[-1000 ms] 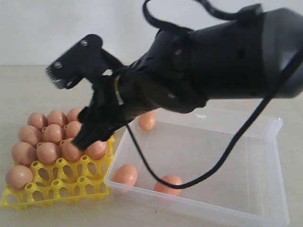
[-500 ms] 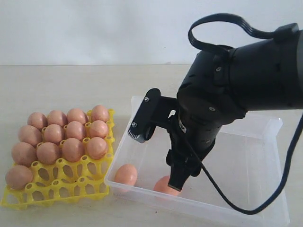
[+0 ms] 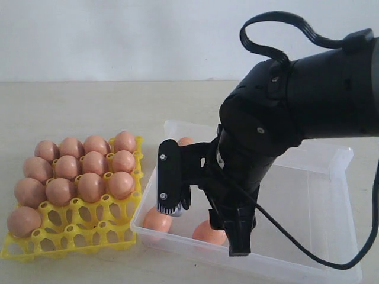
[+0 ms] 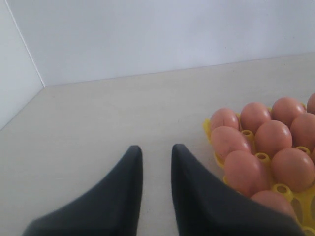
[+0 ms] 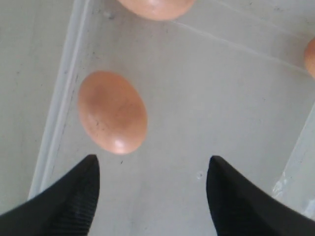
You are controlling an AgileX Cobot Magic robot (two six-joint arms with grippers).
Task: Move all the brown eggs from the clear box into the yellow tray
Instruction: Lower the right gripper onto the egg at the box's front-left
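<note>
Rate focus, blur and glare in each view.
Exterior view: even, soft light, right claw crisp, no motion blur. Left wrist view: left claw soft-edged, brown eggs slightly soft. Right wrist view: egg sharp with small highlight, clear box wall faintly glary.

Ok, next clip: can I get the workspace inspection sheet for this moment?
Surface: pale tabletop.
Job's things: thirteen brown eggs in the yellow tray; three more in the clear box.
Clutter: nothing seen.
Grippers: right pincer open, above the eggs in the box; left pincer narrowly open, empty, near the tray.
Cables: black cable looped over the right arm.
Surroundings: plain white wall.
</note>
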